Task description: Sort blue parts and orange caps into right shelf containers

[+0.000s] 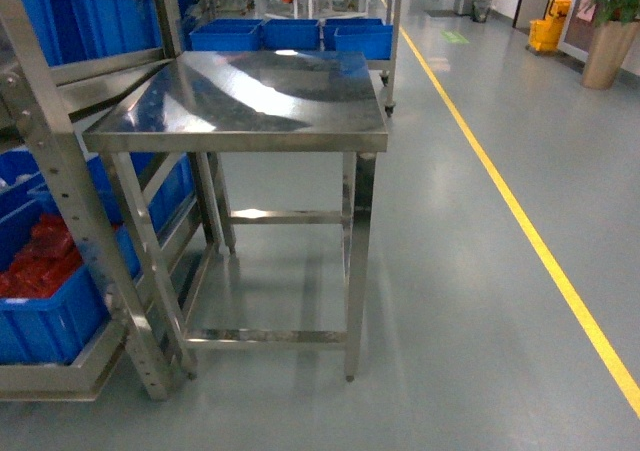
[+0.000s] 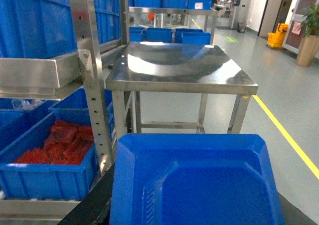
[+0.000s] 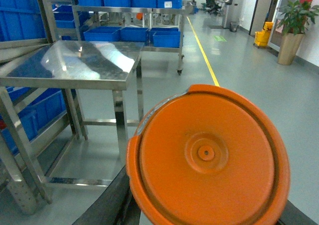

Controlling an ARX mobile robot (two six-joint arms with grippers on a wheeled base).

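Nowhere legible writing: orange cap (image 3: 207,157), crates (image 1: 290,34).

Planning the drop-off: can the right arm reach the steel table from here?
Probably yes: only open floor lies between the orange cap and the steel table, though the base may need to roll closer.

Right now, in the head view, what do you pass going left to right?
Blue crate of red parts on the low shelf → shelf upright → steel table → yellow floor line → potted plant.
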